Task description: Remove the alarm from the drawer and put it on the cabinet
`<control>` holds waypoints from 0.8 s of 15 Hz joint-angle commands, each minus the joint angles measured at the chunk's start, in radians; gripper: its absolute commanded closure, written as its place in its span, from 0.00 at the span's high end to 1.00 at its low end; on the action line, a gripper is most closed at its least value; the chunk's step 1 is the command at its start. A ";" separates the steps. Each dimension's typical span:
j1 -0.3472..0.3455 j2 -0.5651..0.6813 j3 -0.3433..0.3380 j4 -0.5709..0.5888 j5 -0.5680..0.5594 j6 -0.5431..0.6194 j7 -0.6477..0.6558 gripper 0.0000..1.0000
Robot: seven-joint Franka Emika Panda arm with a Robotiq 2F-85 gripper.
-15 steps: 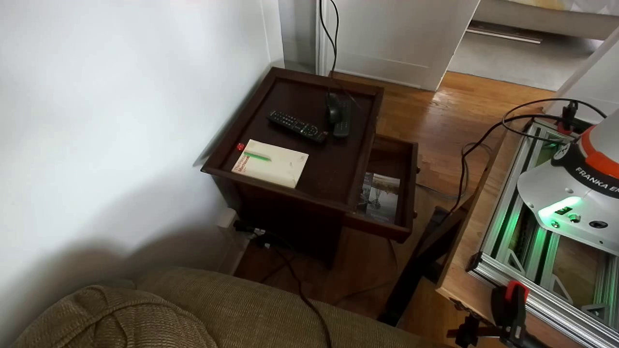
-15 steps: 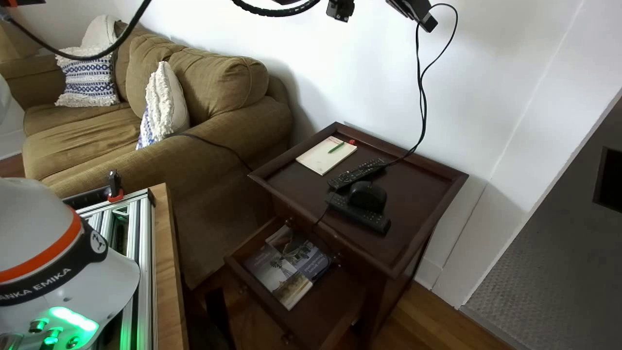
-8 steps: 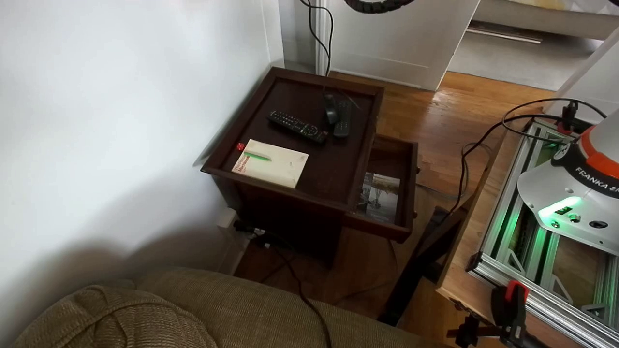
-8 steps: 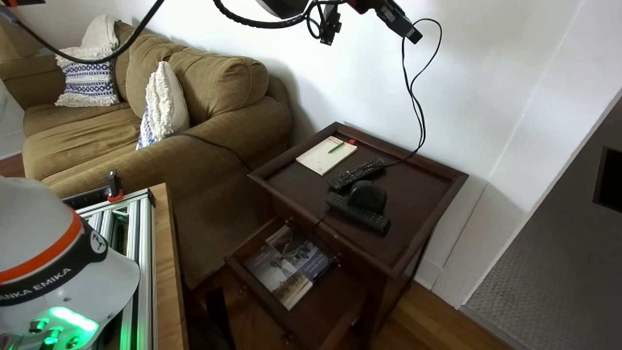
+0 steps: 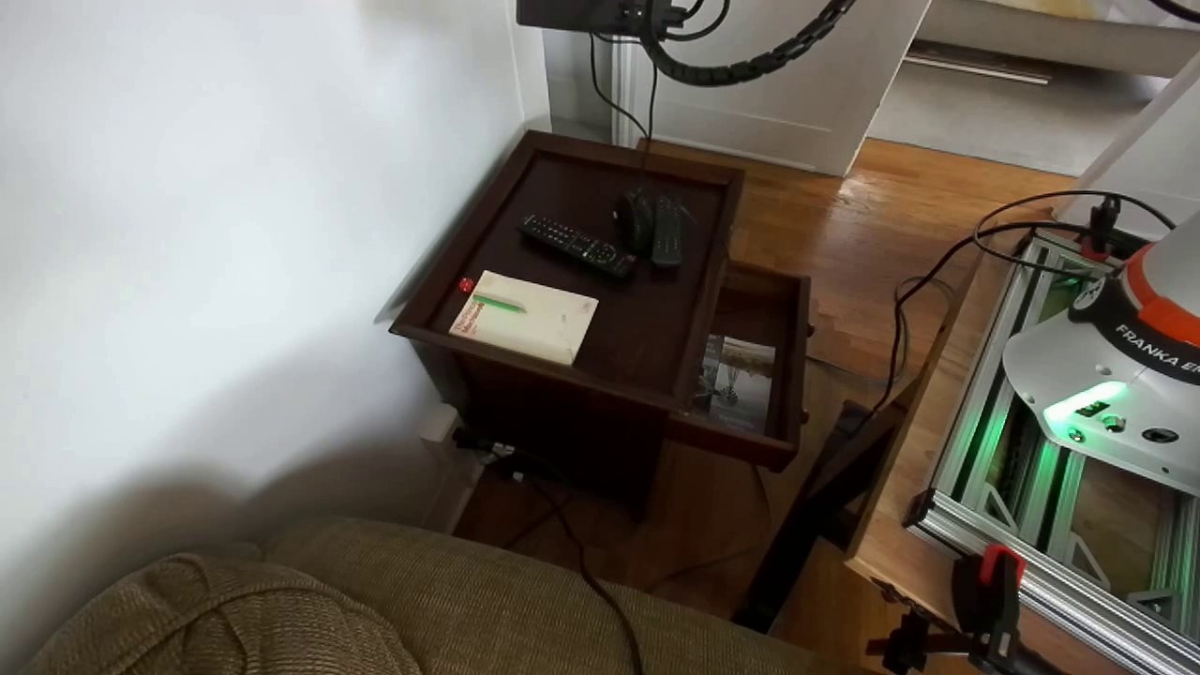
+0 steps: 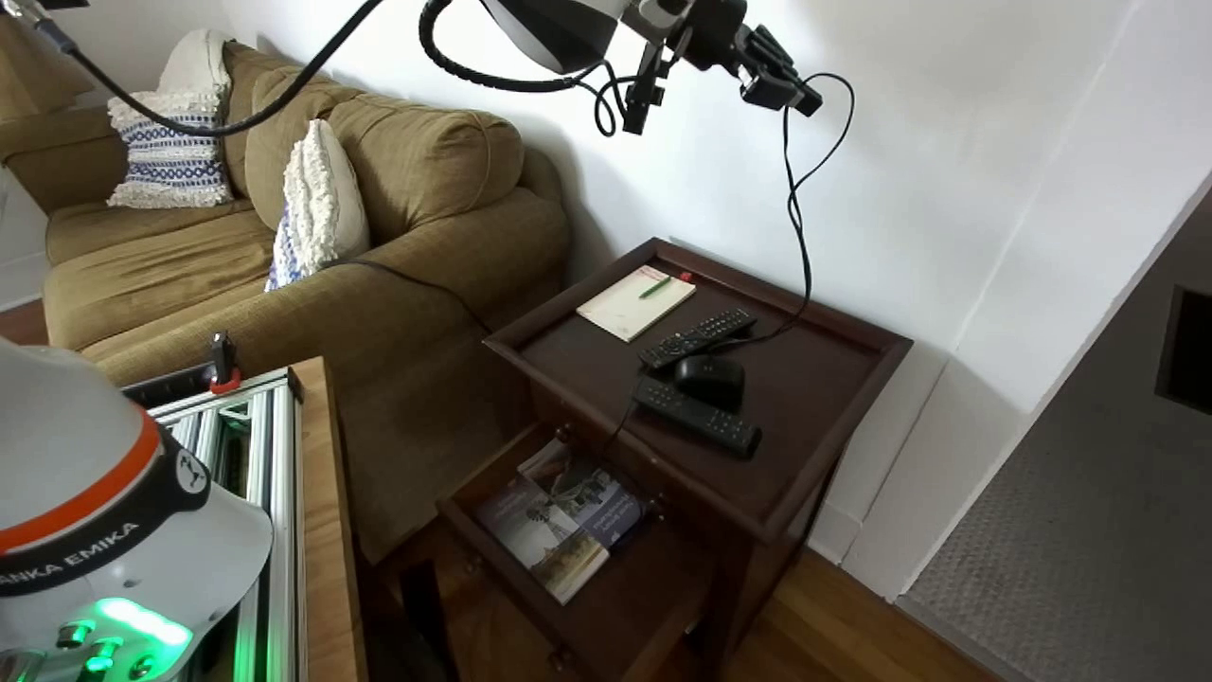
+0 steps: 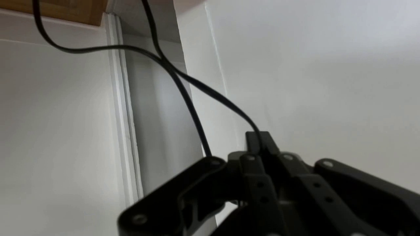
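small black blocky alarm (image 6: 710, 381): lower vs 0.5 s ago; now looks seated on dark red-brown wooden cabinet (image 6: 824, 379), btw 2 long black remotes (image 6: 698, 417).
black two-finger gripper (image 6: 801, 98): came down too; tips together, clamped on thin black cord (image 7: 168, 65), prob alarm's, looks slack.
dark red-brown wooden drawer (image 6: 644, 601): open, no chg; alarm out of it.
task: prob ~done. Next: check alarm's stable, let cord go.

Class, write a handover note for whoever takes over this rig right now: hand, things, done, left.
Hand: shut on the cord, higher than the cabinet.
Alarm: on the cabinet top, beside a remote.
Drawer: open, booklets inside.
Done: alarm out of the drawer and on the cabinet.
Left: probably just release the cord without dragging the alarm, then back off.
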 commanded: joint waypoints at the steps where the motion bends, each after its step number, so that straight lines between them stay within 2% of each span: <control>1: 0.051 0.070 -0.029 0.030 -0.045 -0.048 0.097 0.01; 9: 0.058 0.133 -0.055 0.036 -0.028 -0.028 0.035 0.01; 10: 0.056 0.136 -0.056 0.031 -0.022 -0.020 0.014 0.31; 11: 0.052 0.138 -0.056 0.024 -0.007 -0.010 -0.019 0.32; 12: 0.051 0.138 -0.056 0.020 -0.003 -0.004 -0.042 0.39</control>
